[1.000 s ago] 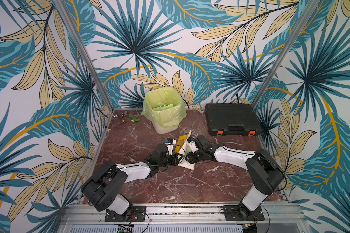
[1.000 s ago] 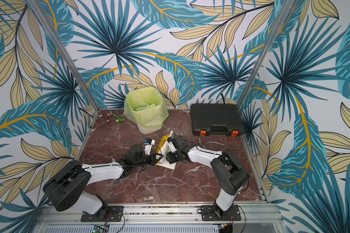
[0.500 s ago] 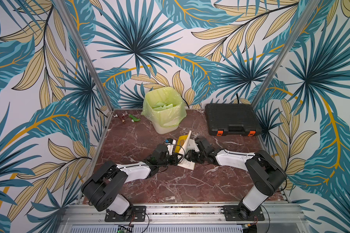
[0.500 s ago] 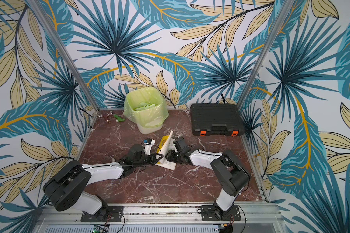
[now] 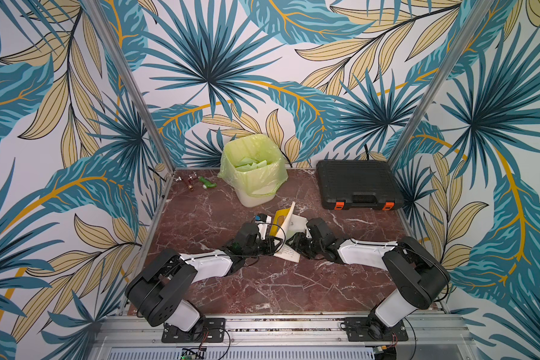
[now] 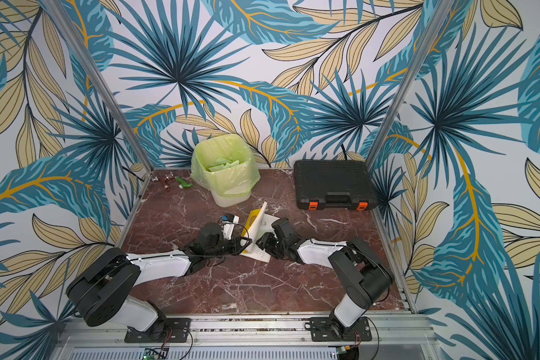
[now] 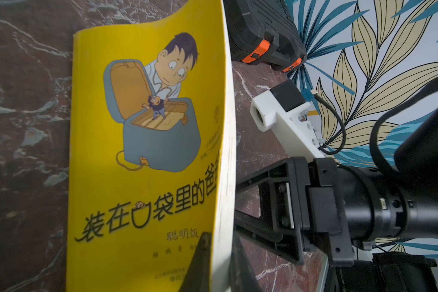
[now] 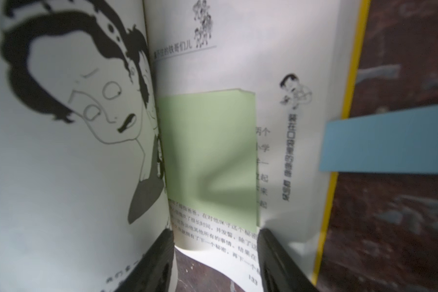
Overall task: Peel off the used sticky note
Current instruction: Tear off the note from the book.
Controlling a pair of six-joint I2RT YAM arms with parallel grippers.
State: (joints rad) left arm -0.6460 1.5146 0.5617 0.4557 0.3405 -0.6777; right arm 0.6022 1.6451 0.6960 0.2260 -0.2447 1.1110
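The left gripper (image 7: 219, 250) clamps the raised half of the book (image 7: 137, 141), while the green note (image 8: 208, 156) lies flat on the page by the gutter, long side along it, just ahead of the right gripper (image 8: 216, 252), jaws apart.

1 book (image 5: 282, 218), 1 sticky note (image 8: 208, 156) on page, 1 bin (image 5: 253, 179), 1 case (image 5: 357, 182)

Both arms reach low and forward. The left arm (image 5: 206, 265) and right arm (image 5: 365, 252) angle inward, so their wrists nearly meet. The left gripper (image 7: 219, 252) has its fingers pressed together, pinching the edge of the book (image 7: 147, 141) between the tips. The right gripper (image 8: 216, 252) has its fingers (image 8: 159, 260) parted with a clear gap between them, close beside the left fingers.
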